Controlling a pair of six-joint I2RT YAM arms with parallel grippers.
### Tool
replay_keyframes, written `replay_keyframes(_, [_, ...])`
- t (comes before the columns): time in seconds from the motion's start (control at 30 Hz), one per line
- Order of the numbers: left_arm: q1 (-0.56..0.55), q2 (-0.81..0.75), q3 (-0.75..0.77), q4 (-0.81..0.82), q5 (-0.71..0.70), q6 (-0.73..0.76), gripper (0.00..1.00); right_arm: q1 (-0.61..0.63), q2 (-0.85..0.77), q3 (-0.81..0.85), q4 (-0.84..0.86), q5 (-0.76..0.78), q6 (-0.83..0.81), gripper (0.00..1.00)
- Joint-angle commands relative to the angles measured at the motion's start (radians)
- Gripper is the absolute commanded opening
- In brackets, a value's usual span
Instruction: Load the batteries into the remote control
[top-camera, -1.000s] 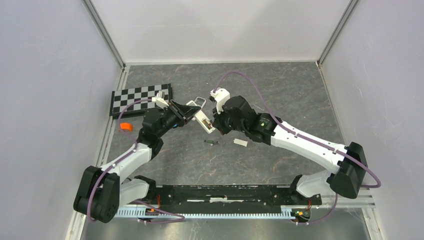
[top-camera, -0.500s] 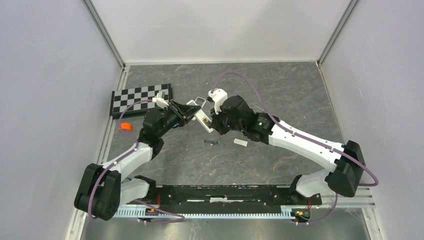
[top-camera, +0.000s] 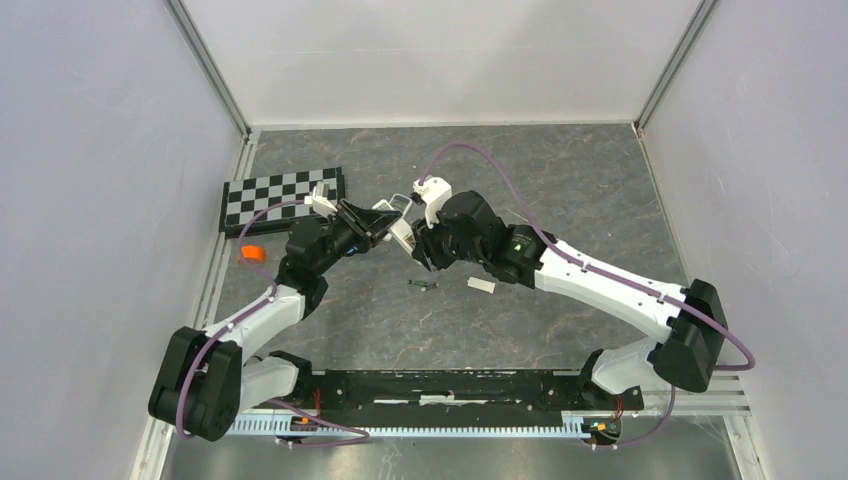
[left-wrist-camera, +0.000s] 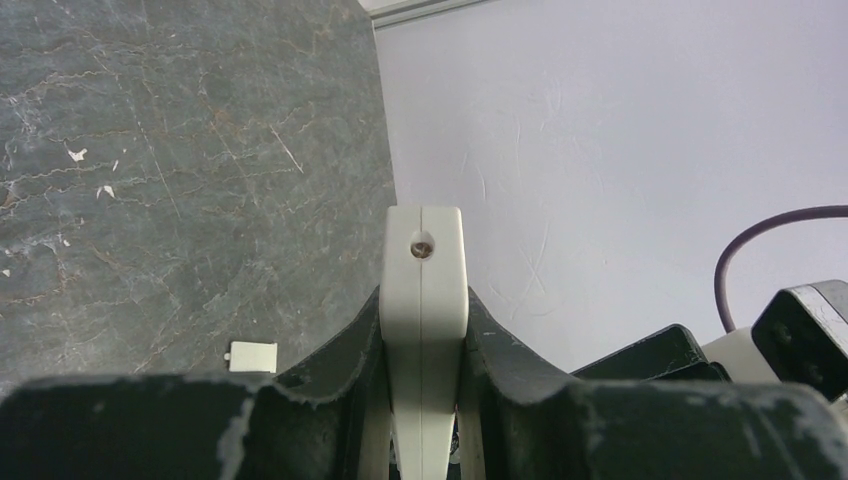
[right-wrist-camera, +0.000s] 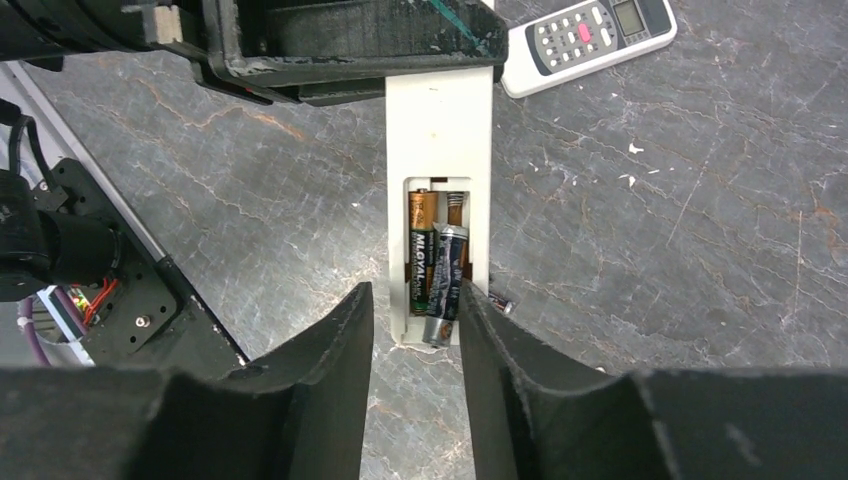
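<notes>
Cream remote (right-wrist-camera: 440, 130), black-and-gold battery (right-wrist-camera: 421, 262), silver-blue battery (right-wrist-camera: 446, 285), black-and-white checkerboard (top-camera: 280, 193), grey veined table (top-camera: 560, 180)

Your dark marbled stone bench (top-camera: 590, 190) carries a black-and-white checkerboard (top-camera: 283, 195), small orange object (top-camera: 250, 254), slim dark battery (top-camera: 423, 286), white plastic rectangle (top-camera: 481, 286), and white buttoned remote (right-wrist-camera: 590, 40).

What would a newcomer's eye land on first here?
In the middle of the scene, a white remote is clamped edge-on in the left gripper, its battery bay open. One battery lies seated in the bay and a second battery sits askew beside it, between the open fingers of the right gripper. A checkerboard lies at the far left.
</notes>
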Motion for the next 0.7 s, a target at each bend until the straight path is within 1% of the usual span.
replay_keyframes(0.0, [-0.004,-0.025,0.034,0.042,0.018,-0.083,0.02,-0.007,-0.046,0.029,0.042,0.06,0.039,0.47])
replay_keyframes(0.07, [-0.004,-0.025,0.043,0.041,0.024,-0.104,0.02,-0.015,-0.079,0.01,0.085,0.057,0.063,0.53])
replay_keyframes(0.17, [-0.004,-0.027,0.057,0.041,0.025,-0.155,0.02,-0.033,-0.146,-0.044,0.167,0.056,0.109,0.57])
replay_keyframes(0.33, [-0.004,-0.027,0.097,0.018,0.025,-0.261,0.02,-0.062,-0.285,-0.171,0.366,0.082,0.225,0.7])
replay_keyframes(0.43, [-0.004,-0.031,0.114,0.017,0.026,-0.356,0.02,-0.063,-0.347,-0.238,0.489,0.098,0.296,0.79])
replay_keyframes(0.53, [-0.004,-0.044,0.117,0.012,0.005,-0.481,0.02,-0.064,-0.379,-0.286,0.588,0.087,0.36,0.84])
replay_keyframes(0.63, [-0.004,-0.034,0.11,0.095,-0.022,-0.634,0.02,-0.067,-0.369,-0.253,0.596,0.072,0.395,0.86])
replay_keyframes(0.67, [-0.004,-0.03,0.119,0.11,-0.021,-0.652,0.02,-0.068,-0.367,-0.249,0.601,0.072,0.406,0.87])
